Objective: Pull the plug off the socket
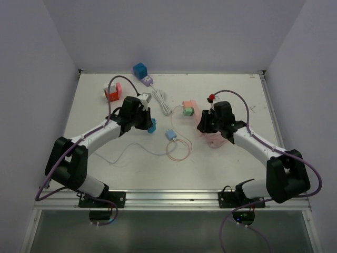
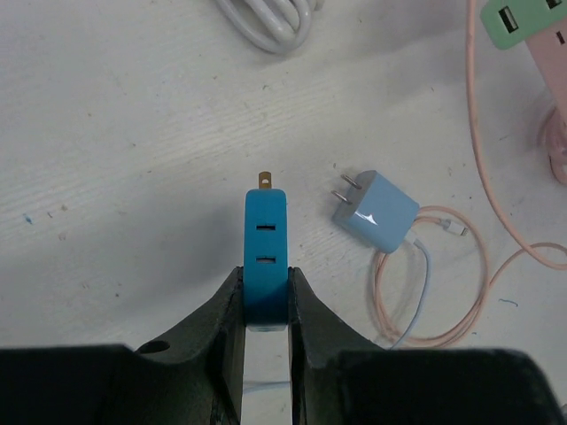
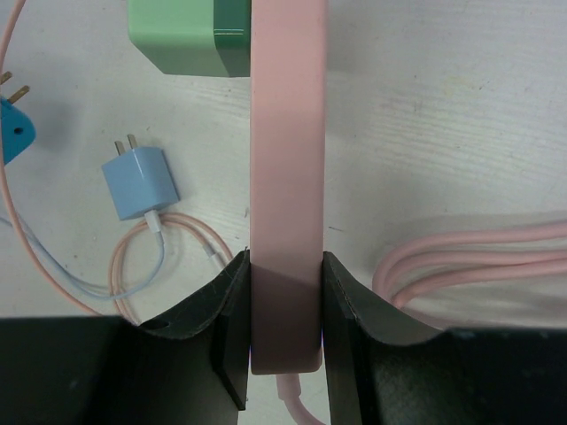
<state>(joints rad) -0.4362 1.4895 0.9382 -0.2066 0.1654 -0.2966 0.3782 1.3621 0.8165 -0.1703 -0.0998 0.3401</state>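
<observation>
Separation step: the left gripper (image 2: 266, 288) is clamped on the teal socket (image 2: 266, 243) at mid-bench (image 1: 210, 168), the blue plug (image 2: 376, 212) lying free just right of it, while the right gripper (image 3: 283, 274) clamps the pink strip (image 3: 288, 177), whose seated green plug (image 3: 182, 35) seemingly calls for a straight pull next.

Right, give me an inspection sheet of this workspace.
Surface: white tabletop, lightly marked.
Job's things: teal two-slot plug adapter held clear of long pink power strip; green block adapter seated against that strip.
Clutter: pale blue charger; blue cube; red-orange block.
Jaws: left jaws shut on teal adapter; right jaws shut on pink strip.
Cables: white cord bundle; pink cord bundle.
Surroundings: plain pale walls.
</observation>
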